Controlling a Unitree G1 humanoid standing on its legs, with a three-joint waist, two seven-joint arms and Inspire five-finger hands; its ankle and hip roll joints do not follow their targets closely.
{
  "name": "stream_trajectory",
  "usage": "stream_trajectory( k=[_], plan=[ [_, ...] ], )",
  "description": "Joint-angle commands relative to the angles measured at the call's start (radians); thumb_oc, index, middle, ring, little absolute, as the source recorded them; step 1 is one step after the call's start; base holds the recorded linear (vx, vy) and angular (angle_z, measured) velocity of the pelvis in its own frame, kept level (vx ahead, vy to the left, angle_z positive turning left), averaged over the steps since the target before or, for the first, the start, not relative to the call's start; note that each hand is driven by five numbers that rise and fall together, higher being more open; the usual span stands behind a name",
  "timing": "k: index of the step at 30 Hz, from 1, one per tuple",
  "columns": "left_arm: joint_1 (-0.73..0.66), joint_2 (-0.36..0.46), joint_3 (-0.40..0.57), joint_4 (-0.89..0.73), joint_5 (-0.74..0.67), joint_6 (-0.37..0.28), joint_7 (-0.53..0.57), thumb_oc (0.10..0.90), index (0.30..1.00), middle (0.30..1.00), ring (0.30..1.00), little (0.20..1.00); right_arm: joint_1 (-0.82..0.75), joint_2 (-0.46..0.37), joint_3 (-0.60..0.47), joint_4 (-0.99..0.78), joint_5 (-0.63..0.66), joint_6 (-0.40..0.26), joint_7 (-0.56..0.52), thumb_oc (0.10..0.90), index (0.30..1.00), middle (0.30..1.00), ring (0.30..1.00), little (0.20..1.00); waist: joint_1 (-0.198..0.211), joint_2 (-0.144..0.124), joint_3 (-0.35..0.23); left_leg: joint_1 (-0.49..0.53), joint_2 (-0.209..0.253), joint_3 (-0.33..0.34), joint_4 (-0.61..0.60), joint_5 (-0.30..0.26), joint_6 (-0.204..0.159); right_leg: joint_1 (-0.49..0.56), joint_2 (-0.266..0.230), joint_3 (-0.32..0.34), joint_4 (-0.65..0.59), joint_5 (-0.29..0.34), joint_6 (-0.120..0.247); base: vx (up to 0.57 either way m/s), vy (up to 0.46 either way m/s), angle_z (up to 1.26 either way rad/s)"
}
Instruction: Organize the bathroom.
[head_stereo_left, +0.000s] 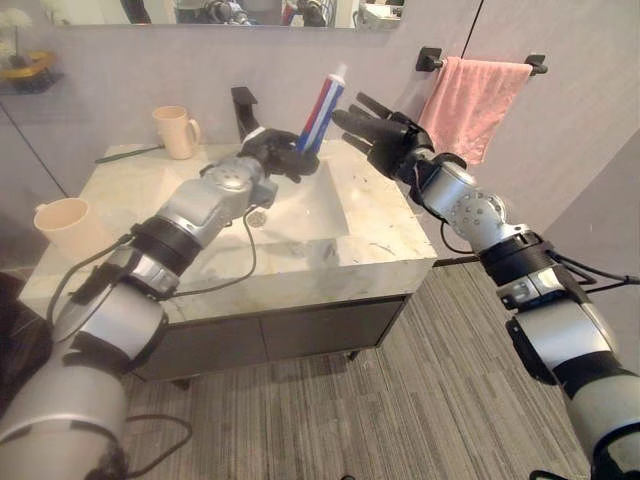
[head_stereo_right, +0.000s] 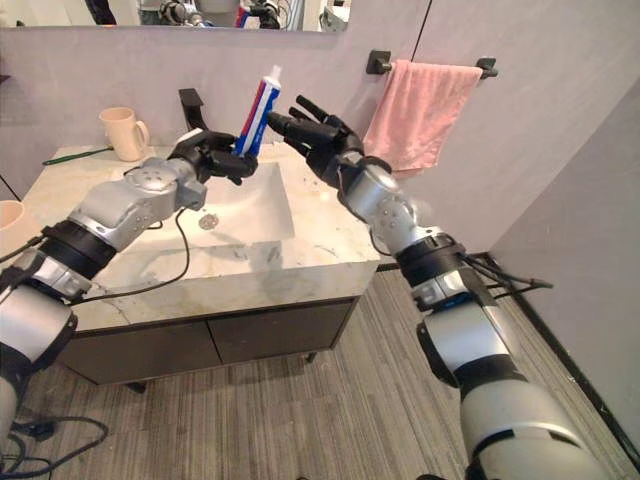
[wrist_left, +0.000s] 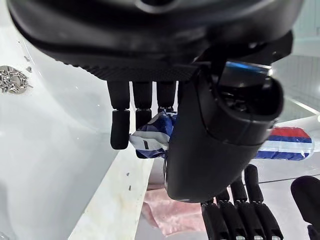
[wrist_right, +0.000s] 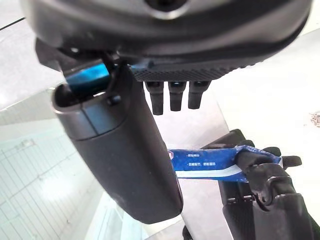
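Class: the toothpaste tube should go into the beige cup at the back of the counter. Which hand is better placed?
Left, probably: the left hand already grips the toothpaste tube, nearer the beige cup. The right hand is open beside it.

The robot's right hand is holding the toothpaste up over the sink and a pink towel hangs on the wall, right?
Nearly. The left hand holds the toothpaste over the sink; the right hand is open beside it, as the left eye view shows. The pink towel does hang on the wall.
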Motion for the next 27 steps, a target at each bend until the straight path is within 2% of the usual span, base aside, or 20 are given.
stream_trajectory(
  k=[1, 12, 27],
  plan=[
    [-0.200, 0.023, -0.037, 0.073, -0.023, -0.152, 0.009, 0.400, 0.300, 0.300, 0.300, 0.300, -0.163, -0.004, -0.013, 0.079, 0.011, -0.091, 0.043, 0.800, 0.900, 0.900, 0.900, 0.900, 0.023, -0.003, -0.186, -0.032, -0.022, -0.051, 0.020, -0.039, 0.002, -0.026, -0.025, -0.057, 0.079, -0.101, 0.105, 0.00, 0.000, 0.00],
    [-0.199, 0.022, -0.049, 0.076, -0.043, -0.116, -0.029, 0.400, 0.300, 0.300, 0.300, 0.300, -0.175, -0.004, -0.004, 0.094, 0.006, -0.110, 0.052, 0.800, 0.900, 0.900, 0.900, 0.900, 0.025, 0.000, -0.187, -0.030, -0.024, -0.052, 0.019, -0.039, 0.003, -0.023, -0.027, -0.057, 0.077, -0.099, 0.108, 0.00, 0.000, 0.00],
    [-0.206, 0.038, -0.062, 0.094, -0.062, -0.130, -0.037, 0.400, 0.300, 0.300, 0.300, 0.300, -0.187, -0.006, 0.012, 0.126, 0.000, -0.117, 0.066, 0.800, 0.900, 0.900, 0.900, 0.900, 0.031, 0.003, -0.190, -0.030, -0.022, -0.056, 0.021, -0.039, 0.002, -0.021, -0.031, -0.060, 0.080, -0.100, 0.108, 0.00, 0.000, 0.00]
  ],
)
